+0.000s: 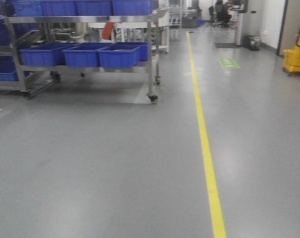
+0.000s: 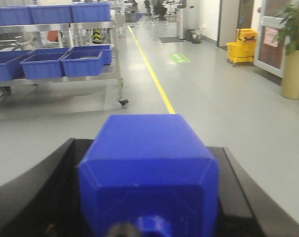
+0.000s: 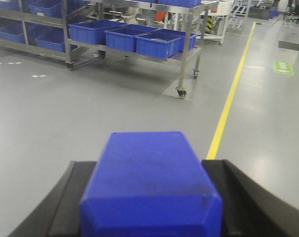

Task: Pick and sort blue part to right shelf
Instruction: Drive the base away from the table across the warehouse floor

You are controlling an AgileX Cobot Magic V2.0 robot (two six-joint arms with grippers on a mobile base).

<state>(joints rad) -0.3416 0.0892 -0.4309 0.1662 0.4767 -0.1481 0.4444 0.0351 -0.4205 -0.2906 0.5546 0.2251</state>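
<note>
The left claw (image 2: 145, 197) is clamped on a blue part (image 2: 149, 158), with a black finger against each flank. The right claw (image 3: 150, 202) grips a second blue part (image 3: 150, 173) the same way. Both parts hang over bare floor (image 1: 100, 168), well short of the right shelf (image 1: 150, 74) and in front of it.

The main risk I see is the approach. The shelf's lower tier of blue crates (image 1: 118, 55) sits under an upper tier, so a part carried in too high could knock the upper rail. A bump might also roll the shelf on its caster (image 1: 152, 98). Each part fills the lower half of its wrist view and hides the fingertips, so judging the drop over a crate will likely be hard. A jolt while driving towards the shelf could let a smooth-sided part slip. The yellow line (image 1: 204, 139) to the right of the shelf marks an aisle, where traffic may cross.

Each part is a solid, blocky piece with bevelled edges and a matt finish, close in colour to the crates. The one in the right claw looks faintly scuffed on top. The other shows a small round boss at its near end.
</note>
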